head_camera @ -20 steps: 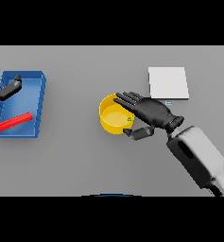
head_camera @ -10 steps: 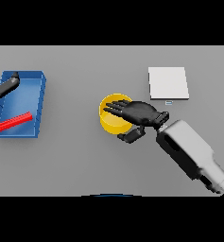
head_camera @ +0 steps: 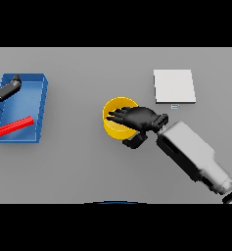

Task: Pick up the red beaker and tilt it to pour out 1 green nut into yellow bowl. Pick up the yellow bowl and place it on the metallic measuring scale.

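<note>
A flat, matte grey worktop (head_camera: 88,171) is seen filling the whole view, reaching out on every side of the robot hand (head_camera: 137,119). Its surface is evenly and softly lit, with only faint shading cast close beneath what stands on it. No wall, floor, window or other furniture can be made out beyond its edges.

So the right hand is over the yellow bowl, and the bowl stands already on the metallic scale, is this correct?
Not quite. The right hand is over the yellow bowl, but the bowl stands on the grey table, not on the metallic scale. The scale lies apart from it, further back and towards the robot's right, with nothing on it. The head view shows this.
</note>
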Robot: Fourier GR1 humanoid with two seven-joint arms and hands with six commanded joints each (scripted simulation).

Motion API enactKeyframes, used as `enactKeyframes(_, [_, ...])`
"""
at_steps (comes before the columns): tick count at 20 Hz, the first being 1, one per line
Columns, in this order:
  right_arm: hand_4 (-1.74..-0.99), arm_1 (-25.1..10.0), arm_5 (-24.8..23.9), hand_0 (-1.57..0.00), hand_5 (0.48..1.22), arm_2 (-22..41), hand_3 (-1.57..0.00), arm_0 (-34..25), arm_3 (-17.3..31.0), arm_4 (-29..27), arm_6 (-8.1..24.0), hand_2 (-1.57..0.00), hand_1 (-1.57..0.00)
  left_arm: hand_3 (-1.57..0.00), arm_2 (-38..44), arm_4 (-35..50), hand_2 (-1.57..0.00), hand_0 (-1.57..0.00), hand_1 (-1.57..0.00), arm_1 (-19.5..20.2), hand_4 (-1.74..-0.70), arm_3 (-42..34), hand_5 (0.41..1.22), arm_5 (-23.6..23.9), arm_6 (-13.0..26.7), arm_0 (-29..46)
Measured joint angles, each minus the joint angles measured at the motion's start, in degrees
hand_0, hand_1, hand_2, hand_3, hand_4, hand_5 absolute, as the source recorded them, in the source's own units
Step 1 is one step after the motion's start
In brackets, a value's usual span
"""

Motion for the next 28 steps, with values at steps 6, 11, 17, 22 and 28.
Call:
enactKeyframes(6, [-1.488,-0.25,1.07,-0.72,1.016,1.34,-0.47,-0.06,-0.2,1.14,0.74,-0.62,-0.66,0.0,0.36,0.42,0.0,0.0,0.0,0.57,-0.8,0.17,0.725,-0.61,-0.52,0.33])
enactKeyframes(11, [-1.649,-1.14,4.96,-1.29,1.154,1.48,-1.02,-0.73,-0.45,-0.6,-0.38,-1.26,-1.27,0.0,0.5,0.46,0.0,0.0,0.0,0.9,-0.8,-0.74,0.727,-0.22,0.04,0.06])
enactKeyframes(17, [-1.717,-1.48,5.66,-1.5,1.203,1.06,-1.18,-1.12,-1.19,-1.68,1.64,-1.45,-1.49,0.0,0.74,0.83,0.0,0.0,0.0,1.31,-0.81,-1.73,0.725,0.24,-0.09,0.97])
enactKeyframes(22, [-1.732,-3.68,8.14,-1.55,1.215,-0.82,-1.33,-1.1,-6.99,-4.3,2.86,-1.49,-1.55,0.0,0.62,0.81,0.0,0.0,0.0,1.64,-0.8,-2.38,0.723,0.31,-0.01,1.43])
enactKeyframes(28, [-1.723,-7.39,12.57,-1.56,1.219,-4.69,-1.29,-3.66,-14.44,-6.52,8.82,-1.55,-1.56,0.0,0.44,0.42,0.0,0.0,0.0,1.35,-0.8,-1.72,0.723,0.04,0.09,0.46])
